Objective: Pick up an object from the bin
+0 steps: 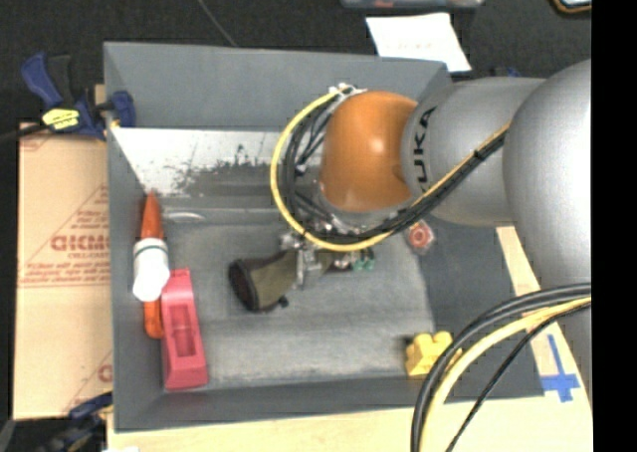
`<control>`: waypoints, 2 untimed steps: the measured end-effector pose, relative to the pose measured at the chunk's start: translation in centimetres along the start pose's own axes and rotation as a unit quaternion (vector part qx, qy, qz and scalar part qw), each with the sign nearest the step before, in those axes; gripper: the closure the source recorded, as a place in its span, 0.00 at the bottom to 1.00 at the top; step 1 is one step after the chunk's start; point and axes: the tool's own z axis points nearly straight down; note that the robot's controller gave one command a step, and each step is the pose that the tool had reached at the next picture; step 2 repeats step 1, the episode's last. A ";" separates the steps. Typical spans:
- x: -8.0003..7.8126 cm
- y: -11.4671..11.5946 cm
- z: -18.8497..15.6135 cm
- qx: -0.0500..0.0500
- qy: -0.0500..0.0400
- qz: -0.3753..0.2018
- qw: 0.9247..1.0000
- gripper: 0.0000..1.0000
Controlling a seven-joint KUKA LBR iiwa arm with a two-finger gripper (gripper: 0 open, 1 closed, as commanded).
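My gripper (pixel 307 261) hangs below the orange wrist cover in the middle of the bin. It is low over the right end of a dark olive and black, brush-like thing (pixel 257 284) that lies on the bin floor and points left. The gripper touches or nearly touches that end; whether it grips it I cannot tell. A small green bit (pixel 364 262) shows just right of the gripper.
Along the left wall lie an orange tool with a white cylinder (pixel 149 269) and a pink block (pixel 182 331). A yellow block (pixel 426 352) sits in the front right corner. A small red thing (pixel 419 236) lies at the right, under the arm.
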 end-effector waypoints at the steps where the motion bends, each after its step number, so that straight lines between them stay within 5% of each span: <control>1: -0.3 -0.1 -4.3 0.001 -0.004 0.000 1.000 1.00; 2: -0.3 -0.1 -4.3 0.001 -0.004 0.000 1.000 1.00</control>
